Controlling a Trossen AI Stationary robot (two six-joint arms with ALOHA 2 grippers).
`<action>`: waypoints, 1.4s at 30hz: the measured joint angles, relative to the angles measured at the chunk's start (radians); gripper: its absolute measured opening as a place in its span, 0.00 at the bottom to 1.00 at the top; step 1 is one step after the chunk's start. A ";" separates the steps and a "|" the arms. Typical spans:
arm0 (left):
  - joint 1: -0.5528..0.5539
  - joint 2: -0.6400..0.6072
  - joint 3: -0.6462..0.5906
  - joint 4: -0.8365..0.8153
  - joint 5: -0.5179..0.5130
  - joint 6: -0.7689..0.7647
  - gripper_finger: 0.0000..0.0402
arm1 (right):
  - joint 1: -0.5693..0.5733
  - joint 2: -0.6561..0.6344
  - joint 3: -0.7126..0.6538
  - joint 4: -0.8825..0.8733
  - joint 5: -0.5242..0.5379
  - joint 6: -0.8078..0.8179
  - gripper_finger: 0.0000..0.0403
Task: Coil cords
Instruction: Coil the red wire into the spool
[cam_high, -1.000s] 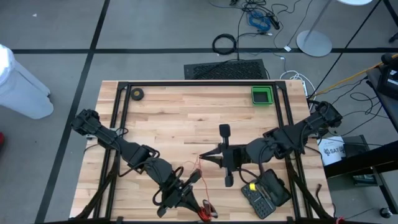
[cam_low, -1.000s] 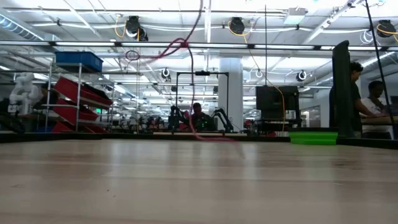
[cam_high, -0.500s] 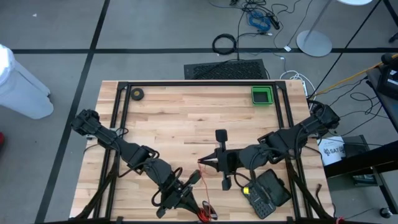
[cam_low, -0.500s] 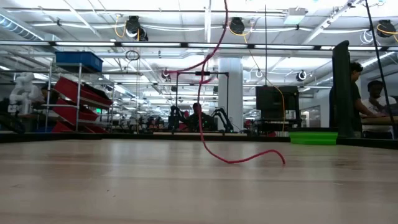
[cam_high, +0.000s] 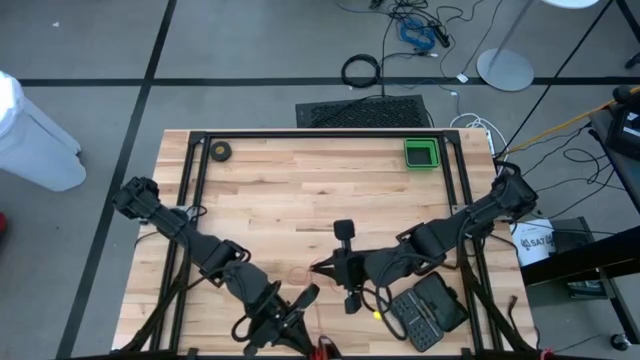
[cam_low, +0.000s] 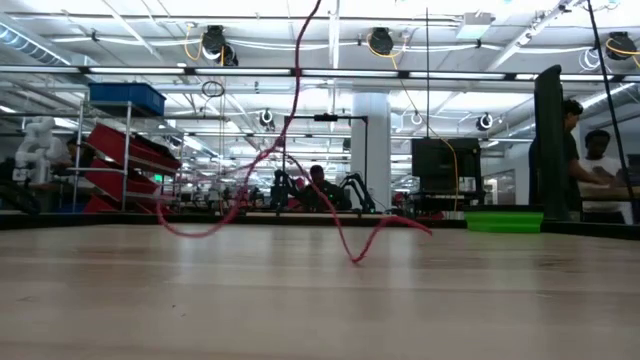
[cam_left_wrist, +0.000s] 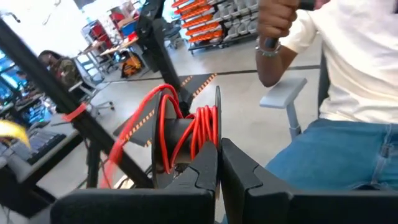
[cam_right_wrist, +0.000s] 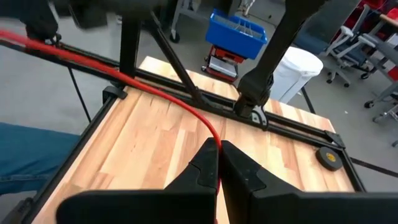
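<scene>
Wrist views: left gripper jaws clamp the reel; right gripper jaws pinch the red cord, mid-winding; next, another wrap

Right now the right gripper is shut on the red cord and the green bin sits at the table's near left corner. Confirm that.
Not quite. The right gripper is shut on the red cord, as the right wrist view shows, but the green bin sits at the table's far right corner, not the near left, as the high view shows.

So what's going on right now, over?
Left tool shut on reel. Right tool shut on red cord. Cord slack across table. Nothing blocking.
</scene>
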 joint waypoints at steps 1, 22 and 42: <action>-0.004 0.000 0.000 0.002 0.009 0.009 0.02 | 0.000 0.004 0.000 -0.001 -0.001 0.000 0.00; -0.065 0.000 0.000 0.101 0.011 0.107 0.02 | 0.005 0.017 -0.013 -0.030 -0.106 0.067 0.00; -0.159 -0.141 0.000 -0.128 -0.622 -0.029 0.02 | 0.074 0.017 -0.068 -0.103 -0.127 0.168 0.00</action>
